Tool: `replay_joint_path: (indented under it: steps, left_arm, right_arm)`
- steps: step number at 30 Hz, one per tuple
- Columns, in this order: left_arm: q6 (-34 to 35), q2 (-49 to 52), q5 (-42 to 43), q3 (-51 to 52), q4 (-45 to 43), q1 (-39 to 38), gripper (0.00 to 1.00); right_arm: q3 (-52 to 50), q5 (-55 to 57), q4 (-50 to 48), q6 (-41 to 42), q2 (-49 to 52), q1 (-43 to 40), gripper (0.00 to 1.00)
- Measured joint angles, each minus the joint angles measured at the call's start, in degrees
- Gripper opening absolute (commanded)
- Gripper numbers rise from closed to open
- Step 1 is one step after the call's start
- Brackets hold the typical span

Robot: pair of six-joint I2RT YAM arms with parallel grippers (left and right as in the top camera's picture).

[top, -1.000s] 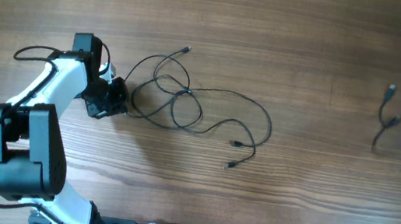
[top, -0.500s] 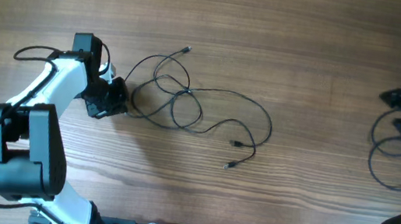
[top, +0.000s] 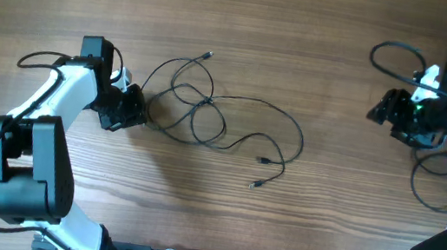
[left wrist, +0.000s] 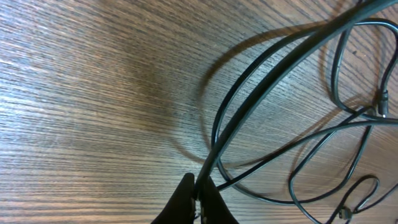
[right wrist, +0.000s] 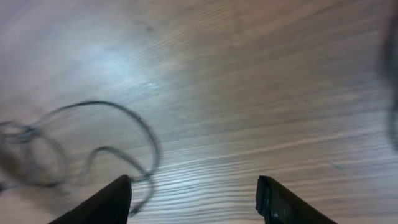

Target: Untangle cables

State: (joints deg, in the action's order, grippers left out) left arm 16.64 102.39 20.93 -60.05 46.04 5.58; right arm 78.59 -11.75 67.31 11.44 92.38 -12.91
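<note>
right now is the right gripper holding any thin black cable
No, the right gripper is open, with the brown wooden table and part of a black cable showing between its jaws.

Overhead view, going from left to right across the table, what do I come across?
left arm → left gripper → tangled cables → right gripper

A brown wooden table point(top: 307, 32), fine-grained and satin-smooth, bears thin black cables point(top: 209, 102) sheathed in smooth, faintly glossy plastic. The left arm's white shell point(top: 66, 90) looks like glossy moulded plastic. The right claw point(right wrist: 194, 186) shows black fingers point(right wrist: 115, 202) of matt plastic.
</note>
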Motion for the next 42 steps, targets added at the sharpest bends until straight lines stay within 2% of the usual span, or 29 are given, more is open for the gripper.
replay_joint_path:
  steps: [5,17,25,32,38,42]
  left_arm:
    - [0.0,0.0,0.04,0.0,0.0,-0.42,0.04]
    - [0.02,0.0,0.17,0.0,0.02,-0.68,0.04]
    - [0.02,0.0,0.17,0.0,0.22,-0.68,0.04]
    - [0.02,0.0,0.17,0.0,0.5,-0.68,0.04]
    - [0.0,0.0,0.17,0.0,0.52,-0.68,0.04]
    - [0.02,0.0,0.17,0.0,0.52,-0.68,0.04]
  right_arm:
    - [0.0,8.98,-0.7,3.3,0.0,-1.88,0.64]
    - [0.04,13.16,-7.41,6.47,1.75,-16.68,0.53]
    - [0.11,11.52,-7.5,8.07,10.54,-25.07,0.36]
    - [-0.7,10.05,-5.46,10.05,16.31,-33.16,0.41]
    - [-2.97,9.79,-3.72,13.14,16.92,-41.2,0.42]
    - [-3.13,7.98,-3.17,14.27,16.92,-44.5,0.47]
